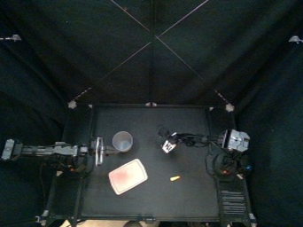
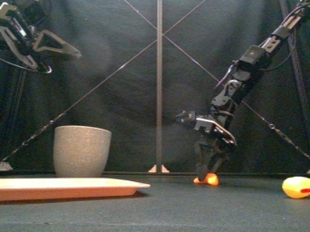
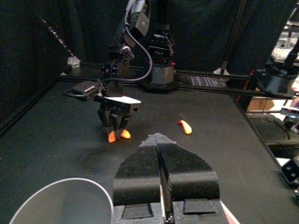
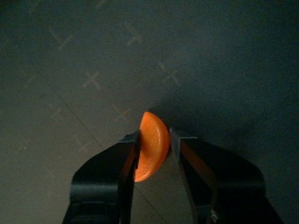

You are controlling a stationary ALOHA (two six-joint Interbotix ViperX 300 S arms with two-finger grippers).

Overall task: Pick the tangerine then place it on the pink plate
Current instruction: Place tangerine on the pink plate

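Tangerine (image 4: 152, 147) clamped between the right gripper's (image 2: 208, 174) nearly closed jaws, at table level just right of centre; left gripper (image 3: 160, 147) idle, closed. Advised: lift clear, grip firm, then carry to the pink plate (image 1: 127, 176).

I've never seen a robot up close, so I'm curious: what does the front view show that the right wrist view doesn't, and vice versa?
Front view only: the grey cup, the pink plate, a yellow toy at the right, and the left arm raised high. Right wrist view only: a close look at the tangerine squeezed between the two jaws. Both: the right pincer shut on the tangerine, down at the black table.
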